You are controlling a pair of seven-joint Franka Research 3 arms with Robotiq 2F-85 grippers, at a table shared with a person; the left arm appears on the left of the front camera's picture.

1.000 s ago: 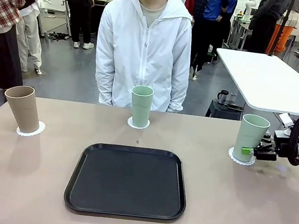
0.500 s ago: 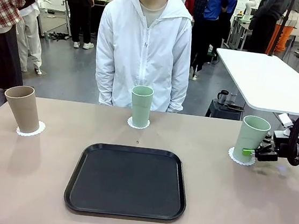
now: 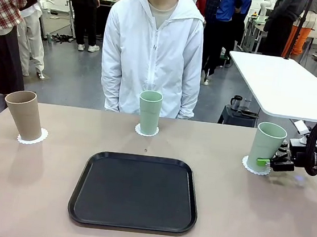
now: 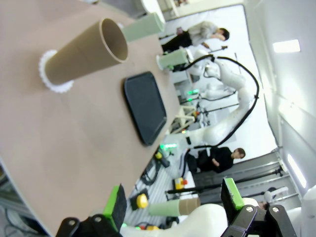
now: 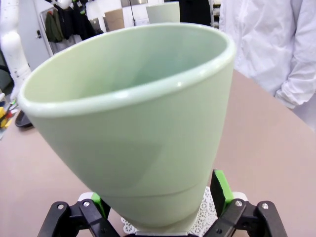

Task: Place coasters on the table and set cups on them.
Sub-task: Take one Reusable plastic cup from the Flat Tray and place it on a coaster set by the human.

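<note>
Tan cup [image 3: 25,115] is seen upright on its doily [image 3: 33,136], table [image 3: 24,195] left; L gripper [image 4: 173,200] is spread open, nothing held. Tray [image 3: 134,191] lies centre, green cup [image 3: 149,112] behind on a doily [image 3: 146,132]. R gripper [image 3: 263,161] is open round the upright R cup [image 3: 265,145] base, pads [image 5: 220,186] either side, doily [image 3: 254,166] under.

Front view across the table [image 3: 24,195]; wrist views low, probably tilted, sharing the right green cup [image 5: 143,133].
</note>
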